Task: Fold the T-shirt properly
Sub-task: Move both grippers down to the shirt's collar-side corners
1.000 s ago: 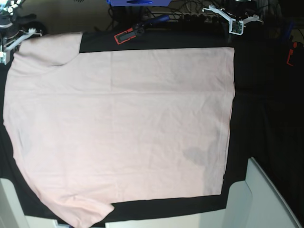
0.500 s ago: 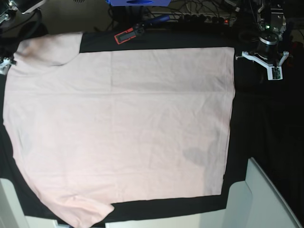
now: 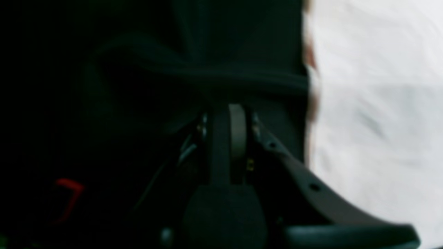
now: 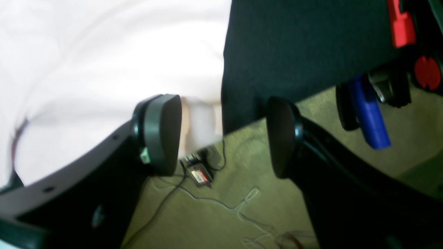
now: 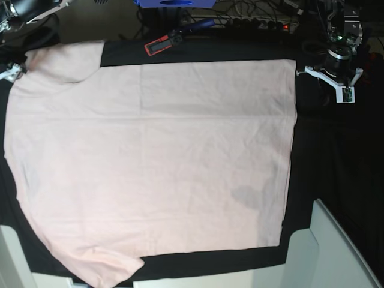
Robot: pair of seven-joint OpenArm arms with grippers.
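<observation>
The T-shirt is spread flat, plain pink side up, over the black cloth and covers most of it. No lettering or graphic is shown on the upturned side, and no brand or label can be read anywhere in the views.

The left gripper is seen in the base view just past the shirt's upper right corner, above bare cloth, apart from the fabric. In its wrist view the fingers are shown edge-on and blurred, close together with only a thin gap; nothing is seen between them, though whether they are fully closed cannot be told. The shirt's edge lies to the right of the fingers, dark cloth folds ahead of them, and a small red object, too blurred to identify, lower left.

The right gripper is shown wide open in its wrist view, with nothing held. Its left pad is placed over the shirt's sleeve edge; the right pad is seen against the cloth's edge. Beyond the tips the floor is seen, with thin cables and a small device whose marking is too small to read. To the right of the gripper a red tool and a blue handle are seen.

In the base view, a red-framed tool lies at the cloth's far edge.
</observation>
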